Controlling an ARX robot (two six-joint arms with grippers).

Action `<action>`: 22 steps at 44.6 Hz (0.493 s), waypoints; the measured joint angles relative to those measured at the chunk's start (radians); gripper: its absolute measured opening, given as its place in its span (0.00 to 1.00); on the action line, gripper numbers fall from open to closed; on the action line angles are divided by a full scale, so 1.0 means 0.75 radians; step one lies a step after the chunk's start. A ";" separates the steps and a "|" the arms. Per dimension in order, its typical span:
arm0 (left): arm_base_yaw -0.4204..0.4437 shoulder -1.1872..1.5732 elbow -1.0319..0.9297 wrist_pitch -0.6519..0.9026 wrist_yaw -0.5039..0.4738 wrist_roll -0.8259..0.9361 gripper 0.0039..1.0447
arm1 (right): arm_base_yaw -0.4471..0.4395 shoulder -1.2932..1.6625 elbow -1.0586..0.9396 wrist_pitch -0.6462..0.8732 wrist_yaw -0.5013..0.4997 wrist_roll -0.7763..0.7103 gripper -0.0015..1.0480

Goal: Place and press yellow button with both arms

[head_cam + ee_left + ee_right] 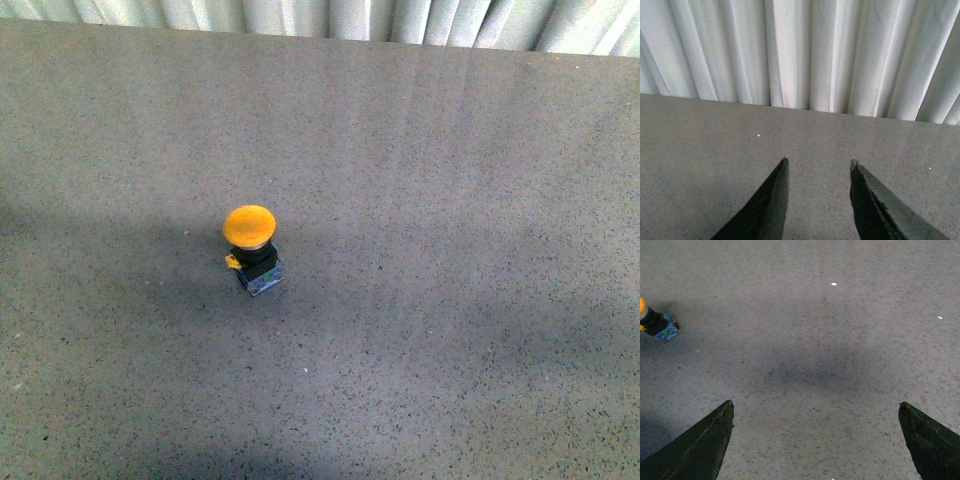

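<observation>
The yellow button (251,240) stands upright on the grey speckled table (450,250), left of centre in the front view, its orange-yellow cap up and its bluish base block beneath. Neither arm shows in the front view. In the right wrist view the button (657,325) sits at the picture's edge, well away from my right gripper (816,405), which is open wide and empty. My left gripper (819,162) is open and empty over bare table; the button is out of its view.
White pleated curtains (330,15) hang behind the table's far edge and also show in the left wrist view (800,50). A soft shadow lies across the table round the button.
</observation>
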 joint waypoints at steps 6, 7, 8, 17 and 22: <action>0.002 -0.099 -0.066 -0.062 0.006 0.005 0.07 | 0.047 0.372 0.154 0.289 0.001 -0.085 0.91; 0.002 -0.116 -0.072 -0.070 0.006 0.005 0.04 | 0.052 0.423 0.171 0.321 0.000 -0.102 0.91; 0.002 -0.125 -0.075 -0.074 0.007 0.004 0.02 | 0.056 0.448 0.181 0.353 -0.001 -0.112 0.91; 0.002 -0.269 -0.122 -0.166 0.007 0.008 0.01 | 0.175 0.936 0.385 0.643 -0.091 -0.328 0.91; 0.002 -0.337 -0.163 -0.182 0.007 0.008 0.01 | 0.268 1.250 0.561 0.737 -0.098 -0.444 0.91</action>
